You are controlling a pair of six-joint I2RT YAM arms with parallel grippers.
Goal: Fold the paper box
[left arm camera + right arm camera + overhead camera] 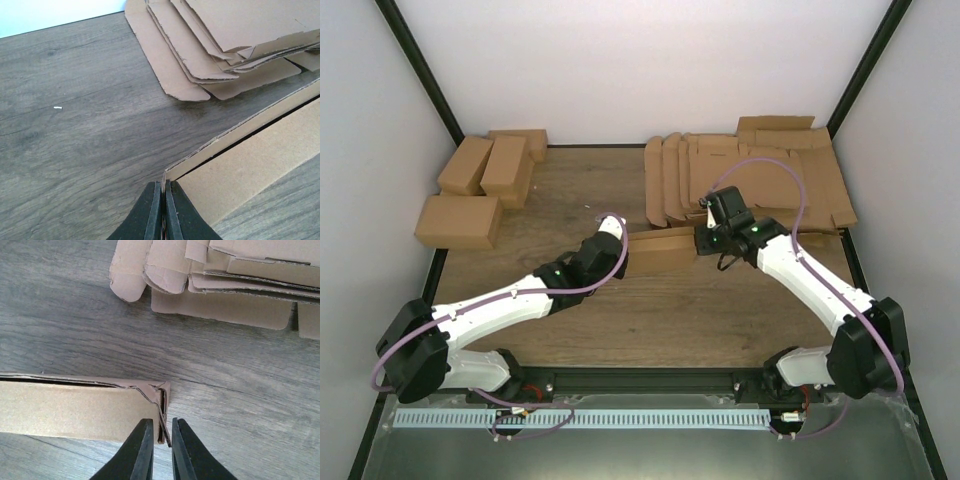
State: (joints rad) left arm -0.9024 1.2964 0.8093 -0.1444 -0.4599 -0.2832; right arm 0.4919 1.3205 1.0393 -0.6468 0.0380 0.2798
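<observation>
From the near edge of the counter both arms reached inward and met at the paper box, which lay about midway between the left and right edges, a little beyond the middle of the counter. The left gripper had its fingers pressed together on the box's left end, with a sliver of cardboard nipped between the pads in the left wrist view. The right gripper was at the opposite end wall, not yet pinching it, its fingers nearly closed around the doubled, slightly crumpled corner.

The box already stood as a shallow carton, but a dark slit ran along its far long side, where the top panel had not seated. By my reading the fold was in its closing step: walls up, lid not yet tucked home. The next move would call for holding one end steady while the other gripper let go and pressed the loose panel down into the slit, gently enough not to crush the corner further.

Farther back, a fanned stack of flat blanks lay at the far right corner, and several finished cartons sat piled at the far left corner.
</observation>
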